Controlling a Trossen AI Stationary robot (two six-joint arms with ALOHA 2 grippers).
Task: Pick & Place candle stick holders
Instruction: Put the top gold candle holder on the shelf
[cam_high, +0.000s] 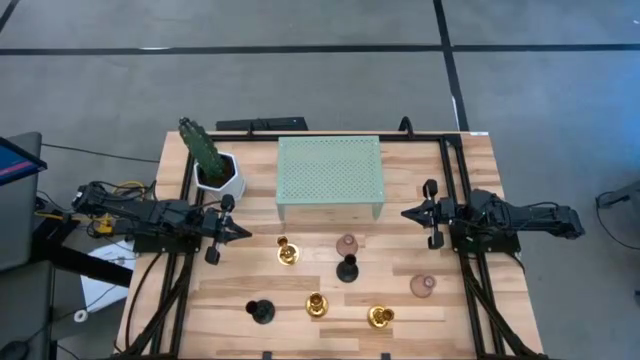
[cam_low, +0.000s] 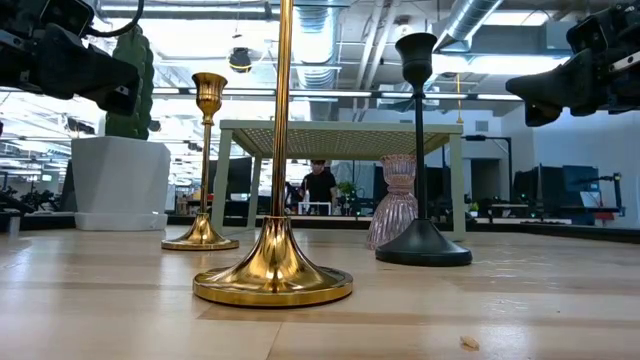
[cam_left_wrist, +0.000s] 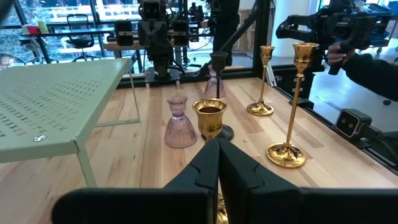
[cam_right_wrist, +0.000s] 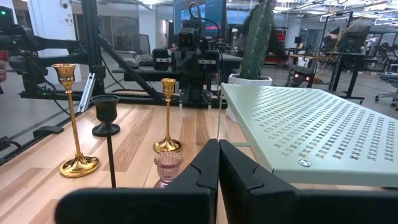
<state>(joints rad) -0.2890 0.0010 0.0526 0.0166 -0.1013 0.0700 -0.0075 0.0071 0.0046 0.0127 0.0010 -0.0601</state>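
Wooden tabletop lies below us as our left gripper (cam_high: 240, 233) and right gripper (cam_high: 408, 212), both shut and empty, flank the candle stick holders (cam_high: 346, 268), whose tall stems a careless sweep could topple, though open room remains toward the table's near edge.

Seven candle stick holders (cam_high: 346, 268) stand upright (three gold, two black, two pinkish) scattered apart on the wooden desk (cam_high: 455, 320), all untouched.
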